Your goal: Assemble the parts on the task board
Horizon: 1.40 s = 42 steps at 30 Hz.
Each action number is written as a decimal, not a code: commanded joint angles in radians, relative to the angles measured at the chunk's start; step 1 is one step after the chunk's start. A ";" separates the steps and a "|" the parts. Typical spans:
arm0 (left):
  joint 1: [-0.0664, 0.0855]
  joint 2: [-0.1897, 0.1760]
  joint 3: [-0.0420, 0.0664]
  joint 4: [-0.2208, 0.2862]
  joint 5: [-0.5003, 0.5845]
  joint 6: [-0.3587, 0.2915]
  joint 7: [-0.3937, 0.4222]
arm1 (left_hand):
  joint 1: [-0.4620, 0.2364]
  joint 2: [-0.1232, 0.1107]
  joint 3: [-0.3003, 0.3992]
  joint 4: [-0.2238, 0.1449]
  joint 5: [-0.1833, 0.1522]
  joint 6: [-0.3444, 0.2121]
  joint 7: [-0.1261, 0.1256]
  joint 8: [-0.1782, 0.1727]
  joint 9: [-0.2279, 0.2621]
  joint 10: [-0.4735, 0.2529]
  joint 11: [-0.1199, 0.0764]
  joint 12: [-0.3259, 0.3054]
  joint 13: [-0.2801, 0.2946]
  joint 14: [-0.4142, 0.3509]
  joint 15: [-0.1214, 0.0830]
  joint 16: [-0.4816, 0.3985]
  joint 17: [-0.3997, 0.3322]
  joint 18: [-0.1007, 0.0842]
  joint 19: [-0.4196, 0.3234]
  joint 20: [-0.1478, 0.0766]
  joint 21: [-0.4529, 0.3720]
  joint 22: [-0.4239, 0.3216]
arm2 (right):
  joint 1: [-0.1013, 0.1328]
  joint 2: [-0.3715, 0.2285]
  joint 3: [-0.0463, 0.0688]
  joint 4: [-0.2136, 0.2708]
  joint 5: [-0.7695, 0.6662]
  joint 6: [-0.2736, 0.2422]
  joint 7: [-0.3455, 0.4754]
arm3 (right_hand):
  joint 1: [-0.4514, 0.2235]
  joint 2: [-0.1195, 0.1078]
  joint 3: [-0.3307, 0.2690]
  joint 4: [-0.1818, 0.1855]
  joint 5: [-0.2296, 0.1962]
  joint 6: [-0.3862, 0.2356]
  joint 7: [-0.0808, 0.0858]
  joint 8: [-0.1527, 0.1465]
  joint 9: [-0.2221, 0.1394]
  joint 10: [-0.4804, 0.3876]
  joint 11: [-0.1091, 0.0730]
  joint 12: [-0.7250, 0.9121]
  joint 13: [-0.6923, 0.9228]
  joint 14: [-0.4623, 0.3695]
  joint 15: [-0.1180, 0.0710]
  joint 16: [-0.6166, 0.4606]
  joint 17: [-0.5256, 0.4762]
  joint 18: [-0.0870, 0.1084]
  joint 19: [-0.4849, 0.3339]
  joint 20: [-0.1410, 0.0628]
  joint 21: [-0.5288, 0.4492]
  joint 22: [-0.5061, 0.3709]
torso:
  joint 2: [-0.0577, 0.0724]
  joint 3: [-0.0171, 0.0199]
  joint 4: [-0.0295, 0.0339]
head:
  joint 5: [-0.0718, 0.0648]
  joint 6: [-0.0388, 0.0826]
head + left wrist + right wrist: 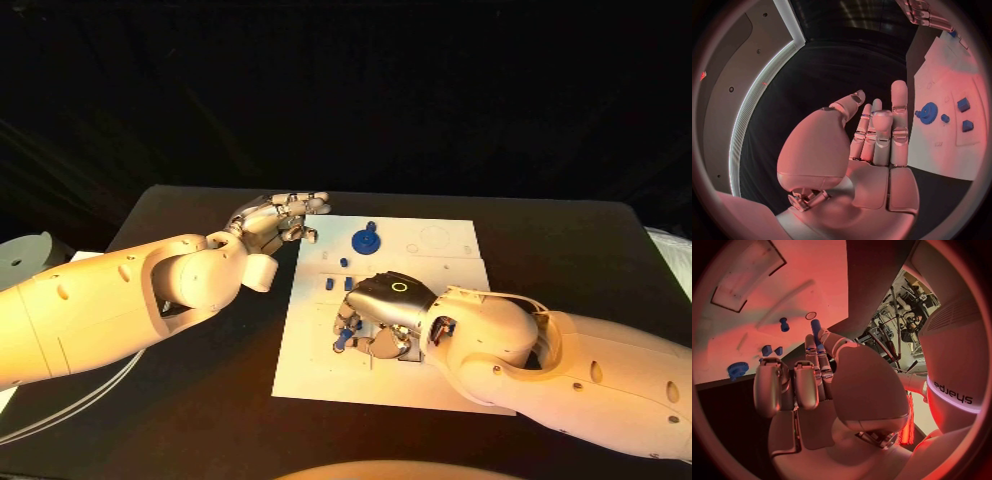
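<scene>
The right robot hand (378,318) lay nearest the camera, low over the near-left part of the board (447,385). A slim blue peg (816,330) was pinched at its fingertips, the other fingers being curled in beside it. The peg's long axis ran on from the fingers, toward a small ring-shaped hole (811,315) just beyond its tip. A second peg (784,324) stood close beside that hole. The coming move was judged to turn on this alignment: the peg had to be brought upright over the hole before being pressed in.

The left robot hand (274,222) was held off the board's far-left edge, above the worktop (173,400), fingers straight and nothing held. A blue gear (366,240) and two small blocks (338,284) lay between the hands, the blocks nearer the right one.
</scene>
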 commanded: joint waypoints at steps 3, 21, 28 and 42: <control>0.001 0.001 0.001 0.003 -0.003 0.014 0.007 | 0.006 0.004 -0.001 -0.004 0.006 -0.008 0.002 0.004 0.001 -0.007 -0.001 0.005 0.001 -0.008 -0.001 0.004 -0.001 0.011 -0.007 0.002 0.000 -0.001 | -0.006 0.014 -0.003 -0.020 -0.019 0.020 0.028 | 0.006 0.000 0.006 0.000 0.006 0.004 0.000 0.007 0.001 -0.001 0.003 -0.005 0.000 0.056 -0.003 0.005 -0.002 0.007 -0.002 -0.006 0.001 -0.002 | -0.001 0.0005 0.0011 | 0.002 -0.002; 0.001 0.004 0.001 0.002 -0.003 0.016 0.005 | 0.006 0.004 -0.001 -0.004 0.006 -0.008 0.002 0.004 0.001 -0.007 -0.001 0.005 0.001 -0.008 -0.001 0.004 -0.001 0.011 -0.007 0.002 0.000 -0.001 | -0.009 0.043 -0.009 -0.074 -0.035 0.039 0.019 | 0.002 -0.002 0.006 0.000 0.007 0.002 0.002 0.005 0.001 -0.003 0.005 -0.008 0.000 0.056 -0.002 0.005 -0.002 0.007 -0.003 -0.006 -0.001 -0.004 | 0.000 0.0010 0.0001 | 0.002 -0.002; 0.001 0.003 0.001 0.002 -0.003 0.016 0.004 | 0.006 0.004 -0.001 -0.004 0.006 -0.008 0.002 0.004 0.001 -0.007 -0.001 0.005 0.001 -0.008 -0.001 0.004 -0.001 0.011 -0.007 0.002 0.000 -0.001 | -0.012 0.055 -0.012 -0.080 -0.041 0.056 0.016 | 0.002 -0.002 0.006 0.000 0.007 0.002 0.002 0.004 0.001 -0.003 0.005 -0.008 0.000 0.056 -0.002 0.005 -0.001 0.007 -0.003 -0.006 -0.001 -0.004 | 0.000 0.0010 0.0000 | 0.004 -0.004; 0.001 0.003 0.001 0.002 -0.003 0.016 0.004 | 0.006 0.004 -0.001 -0.004 0.006 -0.008 0.002 0.004 0.001 -0.007 -0.001 0.005 0.001 -0.008 -0.001 0.004 -0.001 0.011 -0.007 0.002 0.000 -0.001 | -0.014 0.066 -0.018 -0.088 -0.040 0.039 -0.002 | -0.070 -0.075 -0.102 0.023 0.031 -0.185 0.058 -0.011 -0.023 -0.227 0.064 -0.016 -0.004 0.046 0.046 -0.016 -0.038 0.017 -0.027 0.036 -0.046 -0.056 | -0.001 0.0007 0.0000 | 0.004 -0.004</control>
